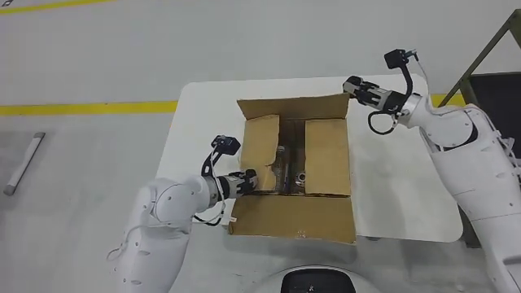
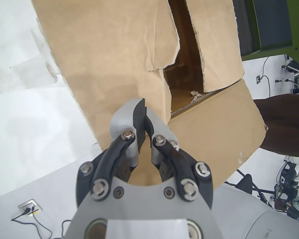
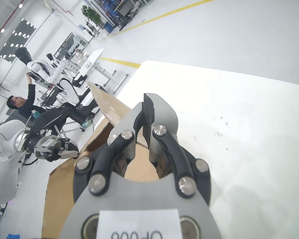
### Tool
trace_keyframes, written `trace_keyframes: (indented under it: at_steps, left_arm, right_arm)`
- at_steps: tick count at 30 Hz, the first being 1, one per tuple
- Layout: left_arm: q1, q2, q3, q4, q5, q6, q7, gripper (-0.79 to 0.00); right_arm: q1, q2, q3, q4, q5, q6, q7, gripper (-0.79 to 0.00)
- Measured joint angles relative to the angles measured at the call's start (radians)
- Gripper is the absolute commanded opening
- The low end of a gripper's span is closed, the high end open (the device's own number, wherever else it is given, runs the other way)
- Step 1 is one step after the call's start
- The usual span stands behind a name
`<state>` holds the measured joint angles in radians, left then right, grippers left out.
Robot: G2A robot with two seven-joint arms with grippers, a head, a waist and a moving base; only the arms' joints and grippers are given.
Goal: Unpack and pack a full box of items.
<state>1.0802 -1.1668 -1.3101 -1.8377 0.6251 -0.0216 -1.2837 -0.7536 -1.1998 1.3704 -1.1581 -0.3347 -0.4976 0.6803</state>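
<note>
Midway on the white table point(image 1: 403, 199) sits a torn brown cardboard box point(image 1: 293, 214). Left claw point(image 2: 142, 110), pressed together, is at its seven o'clock corner, right claw point(image 3: 145, 110) likewise at one o'clock; a hard tug might rip the flaps point(image 1: 328, 155).

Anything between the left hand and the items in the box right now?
Yes. The left flap and right flap lie across the opening of the box, leaving just a narrow middle gap where the items show. The left hand sits at the left flap's near corner.
</note>
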Motion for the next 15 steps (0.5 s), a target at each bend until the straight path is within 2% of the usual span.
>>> trace_keyframes:
  at_steps: [1, 3, 4, 5, 6, 11, 15]
  left_arm:
    - [-0.003, 0.001, 0.003, 0.001, 0.000, 0.003, -0.002, -0.668]
    - [-0.007, 0.002, 0.008, 0.005, 0.005, 0.005, -0.004, -0.671]
    - [-0.009, 0.003, 0.010, 0.006, 0.009, 0.007, -0.004, -0.613]
    - [-0.010, 0.004, 0.011, 0.007, 0.015, 0.008, -0.004, -0.403]
    - [-0.010, 0.006, 0.011, 0.008, 0.023, 0.010, 0.000, 0.000]
    - [-0.008, 0.013, -0.025, 0.002, 0.017, 0.034, 0.005, 0.000]
    - [0.002, 0.024, -0.107, 0.002, -0.046, 0.087, -0.029, 0.000]
  right_arm:
    - [-0.002, 0.001, 0.001, -0.006, 0.002, 0.001, 0.005, -0.785]
    - [-0.010, 0.004, 0.002, -0.022, 0.016, -0.001, 0.020, -0.785]
    - [-0.015, 0.006, 0.000, -0.029, 0.017, -0.004, 0.032, -0.785]
    - [-0.019, 0.007, -0.002, -0.036, 0.012, -0.009, 0.045, -0.785]
    - [-0.028, 0.010, -0.006, -0.045, 0.004, -0.019, 0.060, -0.785]
    - [-0.053, 0.018, -0.012, -0.062, -0.016, -0.044, 0.085, -0.785]
    - [-0.071, 0.024, -0.015, -0.086, -0.008, -0.056, 0.097, -0.785]
